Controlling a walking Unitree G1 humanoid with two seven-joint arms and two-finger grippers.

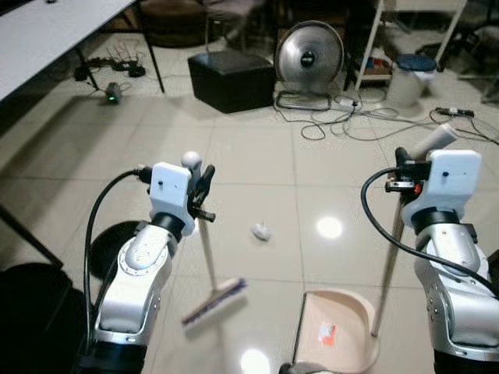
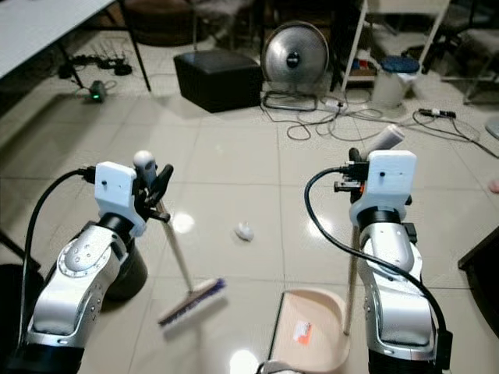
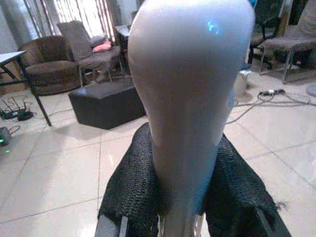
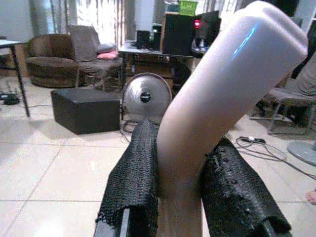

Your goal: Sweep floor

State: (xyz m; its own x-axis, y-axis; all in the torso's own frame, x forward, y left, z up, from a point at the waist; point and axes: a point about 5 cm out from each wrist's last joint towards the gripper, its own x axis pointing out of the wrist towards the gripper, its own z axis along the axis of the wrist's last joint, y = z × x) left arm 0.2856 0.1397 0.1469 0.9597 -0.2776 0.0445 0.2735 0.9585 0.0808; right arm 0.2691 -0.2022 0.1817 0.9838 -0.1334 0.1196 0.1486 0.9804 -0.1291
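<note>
Left eye view is showing the left end effector (image 1: 204, 185) clenching the light, stiff pale-handled broom (image 1: 212, 300), the right end effector (image 1: 403, 167) clenching the beige plastic long-handled dustpan (image 1: 337, 331); a small crumpled white paper scrap (image 1: 261, 231) is lying between them on the glossy tiled floor (image 1: 257, 156).

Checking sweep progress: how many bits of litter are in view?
1: a crumpled white scrap on the tiles ahead of the broom; the orange patch inside the dustpan is a label. Smaller bits may escape view.

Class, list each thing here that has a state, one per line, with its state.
Left gripper: shut on broom handle.
Right gripper: shut on dustpan handle.
Broom: tilted, head by the floor.
Dustpan: on the floor, orange label inside.
Paper wad: loose on the tiles, unswept.
</note>
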